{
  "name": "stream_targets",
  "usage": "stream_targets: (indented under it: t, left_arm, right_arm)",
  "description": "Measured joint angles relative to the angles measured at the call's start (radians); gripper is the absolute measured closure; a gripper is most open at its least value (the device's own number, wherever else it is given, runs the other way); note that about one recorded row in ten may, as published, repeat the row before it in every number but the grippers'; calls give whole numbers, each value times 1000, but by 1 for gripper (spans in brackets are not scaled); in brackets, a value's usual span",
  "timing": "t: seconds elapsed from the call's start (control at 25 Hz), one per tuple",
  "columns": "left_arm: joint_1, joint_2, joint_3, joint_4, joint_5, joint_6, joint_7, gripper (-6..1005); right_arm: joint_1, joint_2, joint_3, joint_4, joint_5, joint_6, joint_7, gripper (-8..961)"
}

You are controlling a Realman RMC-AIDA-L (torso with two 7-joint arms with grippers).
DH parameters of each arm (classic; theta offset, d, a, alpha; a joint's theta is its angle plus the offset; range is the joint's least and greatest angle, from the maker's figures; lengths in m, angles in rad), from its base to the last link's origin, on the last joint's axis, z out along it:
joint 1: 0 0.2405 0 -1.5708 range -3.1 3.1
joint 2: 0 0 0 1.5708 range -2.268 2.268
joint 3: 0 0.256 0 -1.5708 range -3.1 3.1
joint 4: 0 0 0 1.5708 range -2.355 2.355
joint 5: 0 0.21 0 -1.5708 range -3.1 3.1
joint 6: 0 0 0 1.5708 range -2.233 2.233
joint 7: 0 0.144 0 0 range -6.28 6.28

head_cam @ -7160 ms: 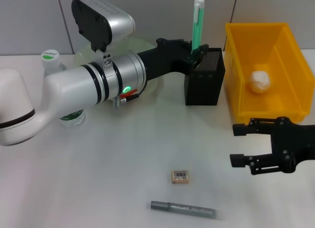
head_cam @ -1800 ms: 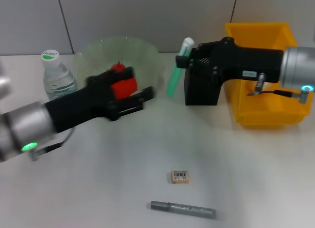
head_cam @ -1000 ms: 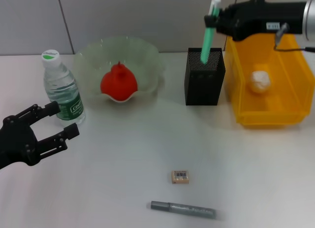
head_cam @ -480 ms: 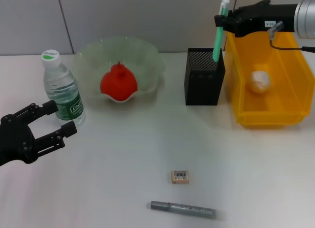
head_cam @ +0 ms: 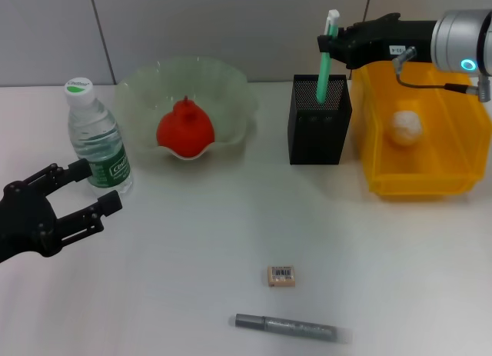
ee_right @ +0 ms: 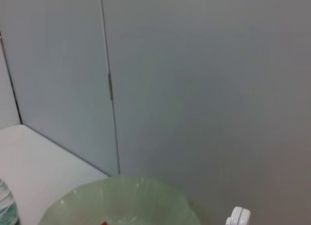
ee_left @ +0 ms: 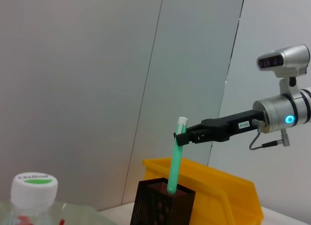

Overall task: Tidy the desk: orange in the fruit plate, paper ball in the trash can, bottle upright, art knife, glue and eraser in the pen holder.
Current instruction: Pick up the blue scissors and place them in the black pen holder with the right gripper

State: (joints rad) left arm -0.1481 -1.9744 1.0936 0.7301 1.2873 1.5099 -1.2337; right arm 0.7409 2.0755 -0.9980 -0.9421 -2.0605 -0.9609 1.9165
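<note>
The bottle [ee_left: 34, 201] cap carries green lettering, too blurred to read. The eraser [head_cam: 282, 276] bears a barcode sticker, and the right arm [head_cam: 400, 48] a small white label; neither is legible.

Pale white desk [head_cam: 192, 241] against a grey panelled wall [head_cam: 231, 25] with dark vertical seams.

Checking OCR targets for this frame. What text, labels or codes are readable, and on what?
"Cestbon", on the white cap of the bottle, partly blurred, so the reading is uncertain.
Bottle's green label: white lettering, too small to read.
Eraser: barcode sticker, digits unreadable.
White sticker on the right pincer: dark characters, too small to read.
Nothing else legible.
</note>
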Motion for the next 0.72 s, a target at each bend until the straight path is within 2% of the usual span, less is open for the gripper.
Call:
stream_targets:
  t: [0.28, 0.72]
  left_arm:
    - [-2, -1, 0, -2, 3, -1, 2, 182]
    - [-2, 0, 0, -2, 3, 0, 2, 183]
  right_arm:
    - [24, -3, -1, 71, 4, 23, -13, 743]
    - [21, -5, 8, 72, 2, 18, -7, 595]
